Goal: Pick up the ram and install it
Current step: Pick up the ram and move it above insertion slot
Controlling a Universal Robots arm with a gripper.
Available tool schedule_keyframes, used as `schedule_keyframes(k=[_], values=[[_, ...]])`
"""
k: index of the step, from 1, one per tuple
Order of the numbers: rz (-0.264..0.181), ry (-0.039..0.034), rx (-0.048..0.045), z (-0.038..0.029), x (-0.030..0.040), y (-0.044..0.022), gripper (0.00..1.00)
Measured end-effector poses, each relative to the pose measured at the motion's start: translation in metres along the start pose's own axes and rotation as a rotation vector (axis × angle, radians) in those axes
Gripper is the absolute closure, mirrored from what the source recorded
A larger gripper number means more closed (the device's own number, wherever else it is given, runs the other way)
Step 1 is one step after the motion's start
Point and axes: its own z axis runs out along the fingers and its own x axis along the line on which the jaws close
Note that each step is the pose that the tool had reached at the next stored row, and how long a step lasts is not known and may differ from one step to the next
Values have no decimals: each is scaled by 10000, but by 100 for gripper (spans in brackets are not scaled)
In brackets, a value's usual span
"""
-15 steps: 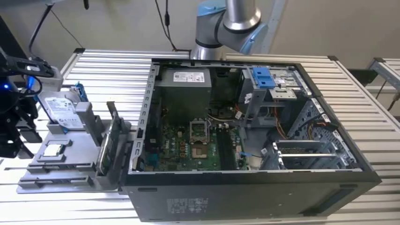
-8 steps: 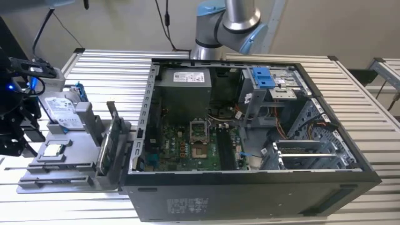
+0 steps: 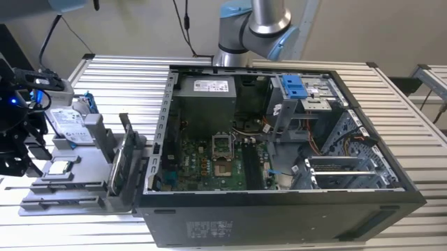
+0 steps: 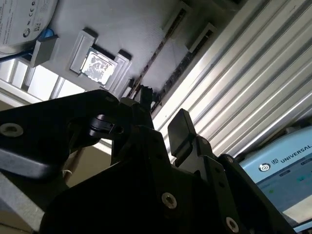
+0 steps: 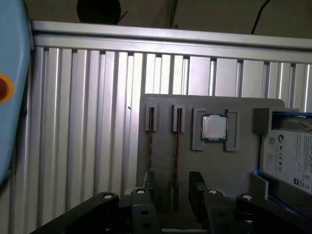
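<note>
Gripper mine, fingers spread, empty. Ram stands on edge in tray slot just beyond my tips, lined up between them; long axis crosses my closing direction.

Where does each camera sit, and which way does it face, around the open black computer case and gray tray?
Exterior view: off the arm, high, looking down on the open black computer case, the gray plastic parts tray and the silver-blue arm behind.
First wrist view: on the wrist, facing down past the open black gripper onto the tray.
Second wrist view: on the wrist, facing slantwise past the gripper at the tray.
Shared: both wrist views show the gripper, tray and square silver processor chip.
</note>
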Motion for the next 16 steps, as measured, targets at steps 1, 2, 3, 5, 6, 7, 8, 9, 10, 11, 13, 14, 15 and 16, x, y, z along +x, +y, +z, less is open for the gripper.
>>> schedule_keyframes(k=[1, 2, 3, 5, 6, 7, 8, 9, 10, 11, 13, 14, 15, 16], values=[[0, 1, -1, 0, 0, 0, 58], [0, 1, -1, 1, 0, 0, 58], [1, -1, 1, 3, 0, 0, 58], [1, -1, 1, 3, 0, 0, 58], [1, -3, 3, 9, 0, 0, 58], [1, -6, 7, 20, 1, -1, 58], [2, -4, 5, 31, 2, -1, 58], [2, -2, 6, 47, 3, -1, 58], [2, -1, 13, 65, 6, -2, 58], [0, -2, 23, 83, 9, -3, 58], [0, -1, 44, 118, 14, -5, 58], [-1, 0, 55, 137, 17, -5, 58], [-1, 0, 67, 156, 19, -6, 58], [-2, 1, 78, 174, 20, -7, 58]])
